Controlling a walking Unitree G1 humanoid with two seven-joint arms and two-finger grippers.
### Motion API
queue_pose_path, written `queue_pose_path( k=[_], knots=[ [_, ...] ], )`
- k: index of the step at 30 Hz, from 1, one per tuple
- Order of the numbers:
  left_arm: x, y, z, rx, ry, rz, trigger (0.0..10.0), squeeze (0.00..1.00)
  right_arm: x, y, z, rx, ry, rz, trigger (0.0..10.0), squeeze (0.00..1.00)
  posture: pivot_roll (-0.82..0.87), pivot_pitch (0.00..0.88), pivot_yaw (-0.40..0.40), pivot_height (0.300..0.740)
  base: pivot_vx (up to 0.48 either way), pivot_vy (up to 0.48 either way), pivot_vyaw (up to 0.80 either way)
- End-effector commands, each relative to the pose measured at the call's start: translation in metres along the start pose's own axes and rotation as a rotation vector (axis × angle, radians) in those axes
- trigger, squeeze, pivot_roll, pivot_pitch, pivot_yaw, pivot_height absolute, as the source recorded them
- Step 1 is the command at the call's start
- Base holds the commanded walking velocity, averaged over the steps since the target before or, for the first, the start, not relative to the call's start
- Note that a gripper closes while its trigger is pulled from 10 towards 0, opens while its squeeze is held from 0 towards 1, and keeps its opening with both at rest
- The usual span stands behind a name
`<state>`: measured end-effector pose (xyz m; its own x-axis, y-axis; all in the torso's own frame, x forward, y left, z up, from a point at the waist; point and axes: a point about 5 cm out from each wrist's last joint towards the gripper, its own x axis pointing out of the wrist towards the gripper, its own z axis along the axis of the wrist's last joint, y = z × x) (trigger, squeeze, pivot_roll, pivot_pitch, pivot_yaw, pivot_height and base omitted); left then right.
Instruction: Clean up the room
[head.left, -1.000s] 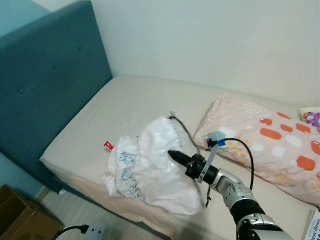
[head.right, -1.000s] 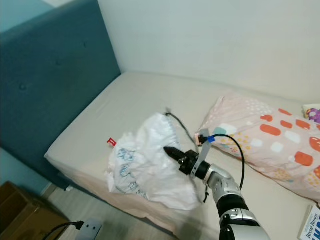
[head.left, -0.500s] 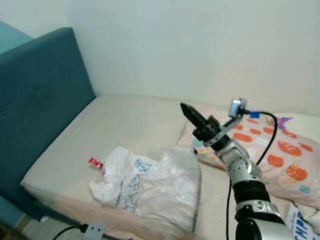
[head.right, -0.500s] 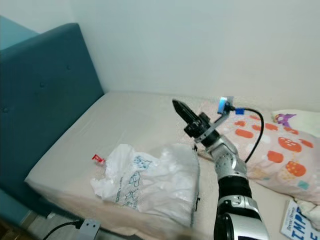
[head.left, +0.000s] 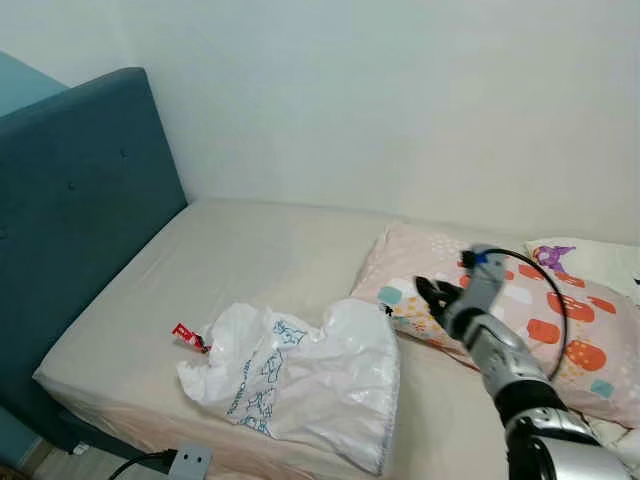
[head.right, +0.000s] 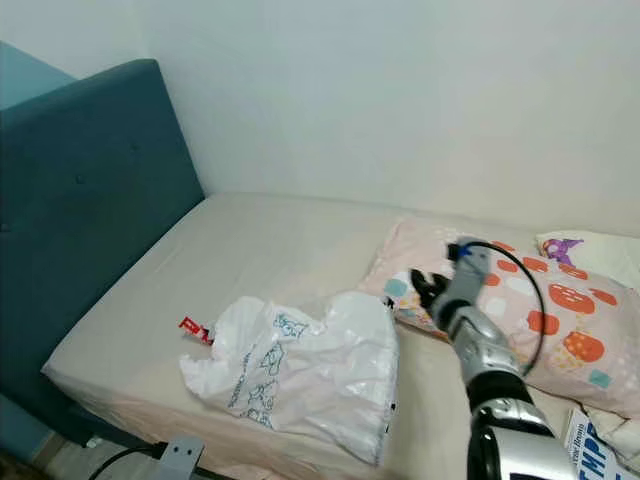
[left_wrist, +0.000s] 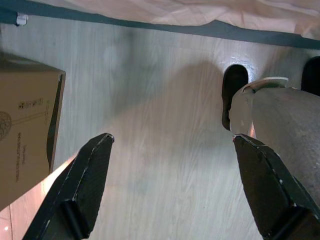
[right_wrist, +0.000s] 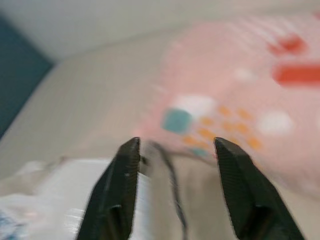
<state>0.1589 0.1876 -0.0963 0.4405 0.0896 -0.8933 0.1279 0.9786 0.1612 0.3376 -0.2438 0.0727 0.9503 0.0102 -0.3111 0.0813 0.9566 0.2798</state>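
A crumpled white plastic bag (head.left: 300, 375) with blue print lies flat near the bed's front edge. A small red wrapper (head.left: 186, 331) sits on the sheet at its left end. My right gripper (head.left: 428, 297) hovers open over the near corner of the pink patterned pillow (head.left: 560, 330), just right of the bag, holding nothing. In the right wrist view its fingers (right_wrist: 122, 190) stand apart above the bag's edge and a thin black cable (right_wrist: 172, 172). My left gripper (left_wrist: 172, 139) hangs open over the wooden floor.
A teal padded headboard (head.left: 70, 200) bounds the bed on the left, and a white wall stands behind. My left arm's camera mount shows by the bed's front. A cardboard box (left_wrist: 25, 130) stands near my left arm. A book (head.right: 590, 455) lies at lower right.
A second ago my right gripper was in the bag's folds. It then rose clear and now sits lower by the pillow, fingers apart. The bag has slumped flat. The camera also shifted.
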Motion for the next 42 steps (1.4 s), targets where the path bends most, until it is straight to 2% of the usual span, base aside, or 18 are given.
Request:
queue_pose_path(
  k=[1, 4, 7, 12, 15, 18, 19, 20, 21, 26, 28, 29, 31, 34, 36, 38, 40, 42],
  knots=[
    [0.000, 0.007, -0.005, 0.020, 0.019, 0.013, 10.0, 0.00, -0.006, -0.005, -0.029, 0.060, 0.085, -0.036, 10.0, 1.00, 0.00, 0.032, 0.039, 0.740, 0.000, 0.000, 0.00],
    [-0.001, 0.008, -0.006, 0.024, 0.019, 0.015, 10.0, 0.00, -0.009, -0.001, -0.041, 0.088, 0.114, -0.015, 10.0, 1.00, 0.01, 0.042, 0.046, 0.740, 0.000, 0.000, 0.00],
    [-0.001, 0.011, -0.010, 0.034, 0.023, 0.018, 10.0, 0.00, -0.013, 0.010, -0.072, 0.162, 0.168, 0.008, 10.0, 1.00, 0.03, 0.062, 0.061, 0.740, 0.000, 0.000, 0.00],
    [-0.003, 0.015, -0.020, 0.074, 0.043, 0.020, 10.0, 0.00, -0.013, 0.026, -0.078, 0.286, 0.102, 0.106, 10.0, 1.00, 0.08, 0.124, 0.092, 0.740, 0.000, 0.000, 0.00],
    [-0.003, 0.016, -0.022, 0.084, 0.048, 0.019, 10.0, 0.00, -0.013, 0.029, -0.078, 0.296, 0.094, 0.127, 10.0, 1.00, 0.08, 0.124, 0.092, 0.740, 0.000, 0.000, 0.00],
    [-0.005, 0.019, -0.032, 0.106, 0.066, 0.024, 10.0, 0.00, -0.017, 0.032, -0.090, 0.278, 0.140, 0.154, 10.0, 1.00, 0.11, 0.187, 0.111, 0.740, 0.000, 0.000, 0.00],
    [-0.006, 0.021, -0.038, 0.113, 0.076, 0.028, 10.0, 0.00, -0.021, 0.031, -0.099, 0.255, 0.179, 0.146, 10.0, 0.62, 0.13, 0.217, 0.118, 0.740, 0.000, 0.000, 0.00],
    [-0.007, 0.023, -0.045, 0.118, 0.084, 0.031, 10.0, 0.00, -0.025, 0.028, -0.108, 0.240, 0.216, 0.126, 10.0, 0.05, 0.14, 0.235, 0.124, 0.740, 0.000, 0.000, 0.00],
    [-0.008, 0.023, -0.049, 0.120, 0.090, 0.033, 10.0, 0.00, -0.029, 0.024, -0.115, 0.218, 0.254, 0.094, 10.0, 0.00, 0.15, 0.241, 0.126, 0.740, 0.000, 0.000, 0.00],
    [-0.012, 0.025, -0.065, 0.130, 0.104, 0.033, 10.0, 0.00, -0.039, 0.010, -0.126, 0.208, 0.278, 0.029, 10.0, 0.00, 0.18, 0.304, 0.137, 0.740, 0.000, 0.000, 0.00],
    [-0.033, 0.081, -0.100, 0.138, 0.112, 0.047, 10.0, 0.00, -0.040, 0.008, -0.123, 0.250, 0.229, 0.060, 10.0, 0.00, 0.20, 0.333, 0.144, 0.740, 0.000, 0.000, 0.00],
    [-0.033, 0.081, -0.100, 0.138, 0.112, 0.047, 10.0, 0.00, -0.040, 0.008, -0.123, 0.250, 0.229, 0.060, 10.0, 0.00, 0.20, 0.333, 0.144, 0.740, 0.000, 0.000, 0.00],
    [-0.050, 0.107, -0.117, 0.149, 0.111, 0.046, 10.0, 0.00, -0.038, 0.015, -0.115, 0.301, 0.161, 0.170, 10.0, 0.00, 0.23, 0.368, 0.162, 0.740, 0.000, 0.000, 0.00],
    [-0.054, 0.109, -0.121, 0.156, 0.101, 0.038, 10.0, 0.00, -0.035, 0.024, -0.106, 0.352, 0.108, 0.287, 10.0, 0.00, 0.26, 0.385, 0.168, 0.740, 0.000, 0.000, 0.00],
    [-0.054, 0.109, -0.121, 0.156, 0.101, 0.038, 10.0, 0.00, -0.035, 0.024, -0.106, 0.352, 0.108, 0.287, 10.0, 0.00, 0.26, 0.385, 0.168, 0.740, 0.000, 0.000, 0.00],
    [-0.058, 0.113, -0.123, 0.167, 0.079, 0.041, 10.0, 0.00, -0.028, 0.039, -0.092, 0.395, 0.057, 0.417, 10.0, 0.00, 0.27, 0.399, 0.168, 0.740, 0.000, 0.000, 0.00],
    [-0.060, 0.115, -0.123, 0.181, 0.066, 0.048, 10.0, 0.00, -0.024, 0.049, -0.084, 0.396, 0.041, 0.500, 10.0, 0.00, 0.28, 0.403, 0.166, 0.740, 0.000, 0.000, 0.00],
    [-0.061, 0.115, -0.124, 0.175, 0.059, 0.053, 10.0, 0.00, -0.020, 0.060, -0.083, 0.330, 0.089, 0.529, 10.0, 0.00, 0.27, 0.402, 0.159, 0.740, 0.000, 0.000, 0.00]
  ],
)
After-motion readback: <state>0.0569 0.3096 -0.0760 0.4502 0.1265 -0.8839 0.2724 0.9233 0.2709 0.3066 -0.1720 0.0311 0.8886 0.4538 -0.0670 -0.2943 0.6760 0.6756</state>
